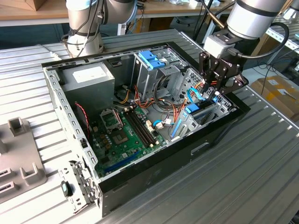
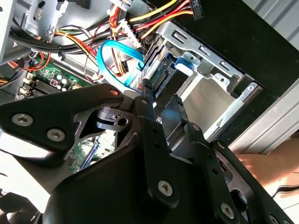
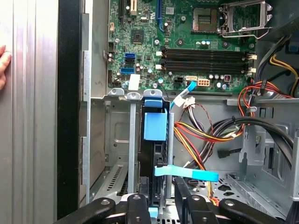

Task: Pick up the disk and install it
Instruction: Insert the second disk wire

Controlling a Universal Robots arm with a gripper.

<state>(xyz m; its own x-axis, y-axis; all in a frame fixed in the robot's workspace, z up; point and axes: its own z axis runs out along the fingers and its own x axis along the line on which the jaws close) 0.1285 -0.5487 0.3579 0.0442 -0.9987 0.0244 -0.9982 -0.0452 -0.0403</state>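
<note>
The disk [image 1: 192,110] stands on edge in the metal drive bay [image 1: 212,114] at the open computer case's corner on the exterior view's right. Its blue rail end [image 3: 155,126] and dark body [image 3: 156,161] sit between the bay's upright walls, and its edge shows past the fingertips in the second wrist view [image 2: 156,70]. My gripper [image 1: 213,95] reaches down into the bay from above. In both wrist views its black fingers [image 3: 187,203] straddle the near end of the disk, and the gripper [image 3: 159,200] [image 2: 161,100] is part open, not closed on it.
The motherboard [image 1: 124,133], a grey power supply [image 1: 88,79] and a tall cage with a blue top [image 1: 152,60] share the case. A blue flat cable [image 3: 187,173] and wire bundles [image 3: 210,135] lie beside the bay. A person's hand [image 3: 3,65] rests on the table outside the case wall.
</note>
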